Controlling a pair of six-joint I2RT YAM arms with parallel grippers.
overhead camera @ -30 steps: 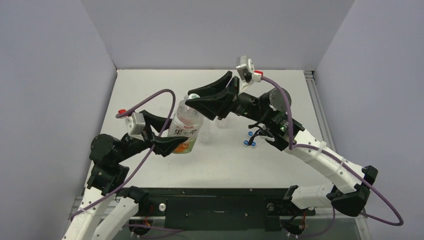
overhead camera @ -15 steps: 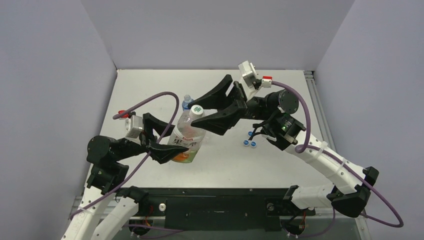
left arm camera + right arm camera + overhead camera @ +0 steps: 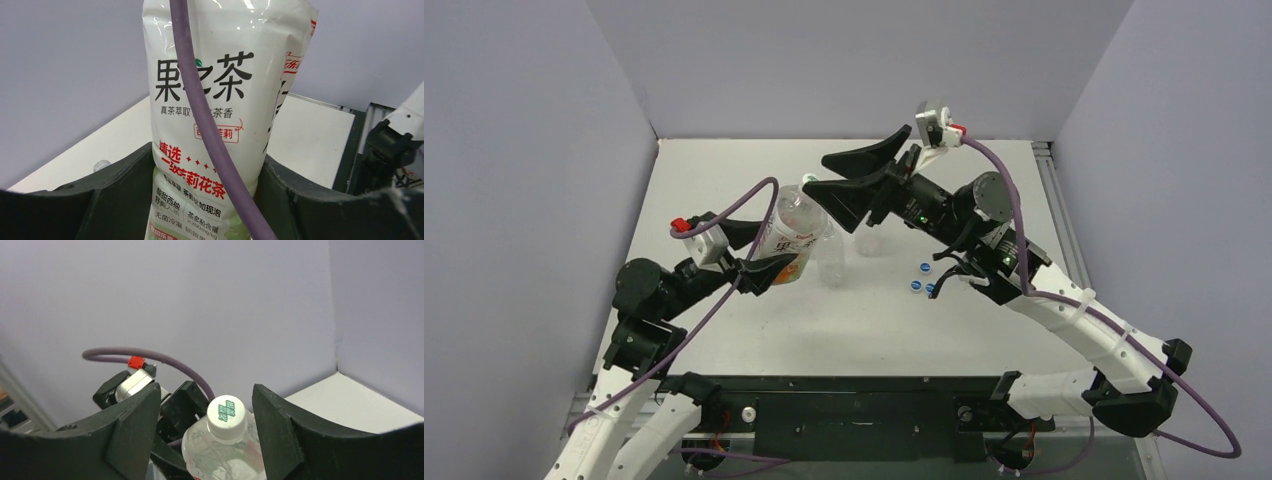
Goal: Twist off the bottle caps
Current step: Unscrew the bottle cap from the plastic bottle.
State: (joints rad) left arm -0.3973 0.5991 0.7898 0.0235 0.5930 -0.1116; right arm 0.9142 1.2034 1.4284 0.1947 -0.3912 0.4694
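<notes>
My left gripper [image 3: 778,245] [image 3: 210,200] is shut on the lower body of the wide bottle [image 3: 792,232] [image 3: 220,100] with the white, orange and green label. It holds the bottle tilted above the table. The bottle's white cap [image 3: 226,416] [image 3: 808,181] is on the neck. My right gripper [image 3: 816,175] [image 3: 206,395] stands open around that cap, a finger on each side and a gap to both. Three blue bottle caps [image 3: 922,279] lie loose on the table under the right arm.
Two plain clear bottles [image 3: 832,262] [image 3: 867,243] stand uncapped on the white table [image 3: 984,340] just right of the held bottle. My left arm's purple cable [image 3: 210,135] crosses in front of the label. Grey walls close in the back and both sides.
My right gripper was shut over the white cap and has opened, turning at the wrist. The left arm has carried the bottle slightly back, still gripped.
</notes>
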